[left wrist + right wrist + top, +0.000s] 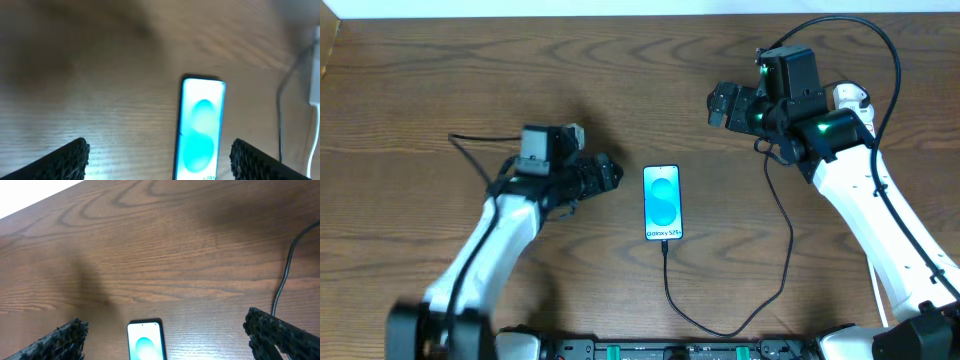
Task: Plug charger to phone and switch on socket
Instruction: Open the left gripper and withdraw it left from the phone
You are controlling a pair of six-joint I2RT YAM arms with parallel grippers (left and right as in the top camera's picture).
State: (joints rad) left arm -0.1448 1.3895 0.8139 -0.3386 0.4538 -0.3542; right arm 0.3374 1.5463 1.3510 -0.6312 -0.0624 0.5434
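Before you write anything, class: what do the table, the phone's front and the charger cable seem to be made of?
Table: wood or wood-look laminate, matte; brown grain lines run across it.
Phone front: likely glass, glossy; smooth lit blue screen, dark rim.
Charger cable: probably plastic or rubber sheath, black; thin, lying in loose curves.

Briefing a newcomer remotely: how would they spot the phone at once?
On the wooden table, look midway between the left arm and the right arm. The phone lies flat there, a thin black charger cable reaching its near end. Nothing else has its glowing blue screen.
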